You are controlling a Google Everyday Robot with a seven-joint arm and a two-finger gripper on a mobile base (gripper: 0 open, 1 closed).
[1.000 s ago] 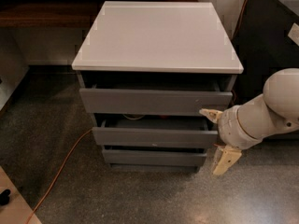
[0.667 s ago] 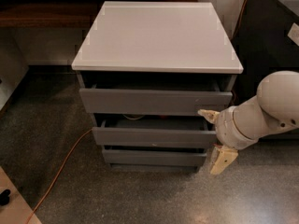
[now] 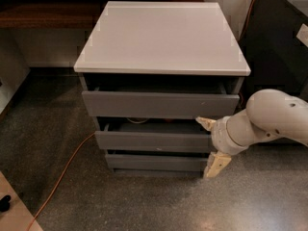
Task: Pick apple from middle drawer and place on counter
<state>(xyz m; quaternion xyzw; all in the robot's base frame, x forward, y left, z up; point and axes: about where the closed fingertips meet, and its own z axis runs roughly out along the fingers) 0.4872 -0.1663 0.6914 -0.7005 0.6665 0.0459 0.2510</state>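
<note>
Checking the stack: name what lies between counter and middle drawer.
Camera view: the top drawer, pulled partly out. The gripper is at the middle drawer's right end.

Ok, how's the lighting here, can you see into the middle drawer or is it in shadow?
Camera view: the counter is evenly lit, no hard glare. Camera view: the middle drawer interior sits in shadow under the top drawer, contents unreadable. Camera view: the gripper, open at the middle drawer's right end, is well lit.
</note>
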